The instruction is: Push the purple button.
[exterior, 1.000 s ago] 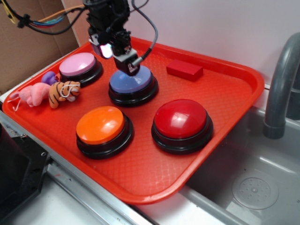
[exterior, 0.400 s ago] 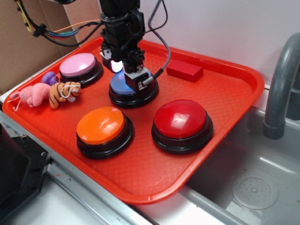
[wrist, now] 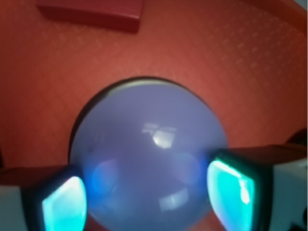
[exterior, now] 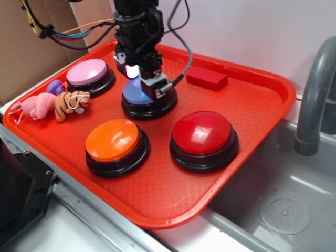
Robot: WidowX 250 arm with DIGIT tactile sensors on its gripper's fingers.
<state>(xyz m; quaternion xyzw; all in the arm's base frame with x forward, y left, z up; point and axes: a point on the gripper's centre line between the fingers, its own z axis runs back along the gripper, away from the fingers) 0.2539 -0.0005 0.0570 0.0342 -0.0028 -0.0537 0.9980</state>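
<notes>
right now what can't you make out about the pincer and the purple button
- Contact: in the exterior view the pincer covers the purple button top, so pressing cannot be confirmed.
- Fingertips: the wrist view's bottom edge cuts them off; the fingers straddle the dome.
- Purple plush: mostly hidden behind the pink toy.

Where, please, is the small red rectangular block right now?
In the exterior view, the small red rectangular block lies near the orange tray's back rim, behind the red dome button.
</notes>
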